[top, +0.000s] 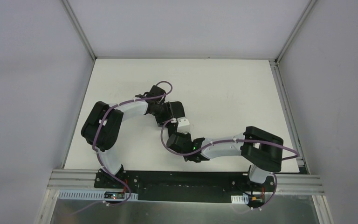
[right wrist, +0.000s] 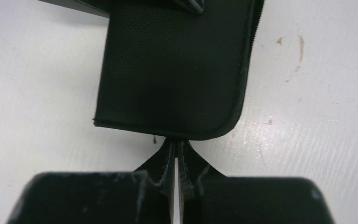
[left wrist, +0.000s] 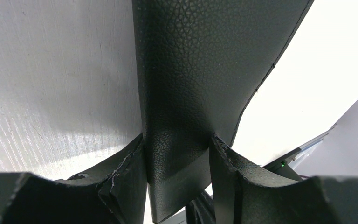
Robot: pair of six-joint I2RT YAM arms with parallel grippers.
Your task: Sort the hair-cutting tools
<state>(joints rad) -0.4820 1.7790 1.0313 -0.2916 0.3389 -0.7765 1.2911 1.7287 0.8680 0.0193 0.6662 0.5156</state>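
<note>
From above, the left arm (top: 103, 126) is curling in over the white table (top: 223, 88) toward the middle, where its wrist is meeting that of the right arm (top: 261, 149). The left jaws are standing partly open and clamping a black zip case (left wrist: 191, 70) by one edge. The case's pebbled leather panel is sitting squarely between the two fingers (left wrist: 121, 182), touching both, and is stretching away ahead of the jaws. Its stitched border is slanting off to the right of them. Past that border, right of the jaws, bare table is showing, and a small green light (left wrist: 283, 164) is glowing low on that side. The right arm is reaching in from the right, its elbow folding back near the table's near edge. The right jaws are pressing fully together, the fingertips (right wrist: 165, 158) meeting with only a hairline between them. Their tips are touching the near edge of the case, which is lying on the table straight ahead of them; whether they are pinching anything there, I cannot tell. The zip (right wrist: 254, 28) is running along the case's side ahead and right of these jaws, ending at a rounded corner. Further right of the jaws, a few brownish marks (right wrist: 296, 51) are showing on the table. The hair-cutting tools are not showing in any view, so where they are lying cannot be told.
</note>
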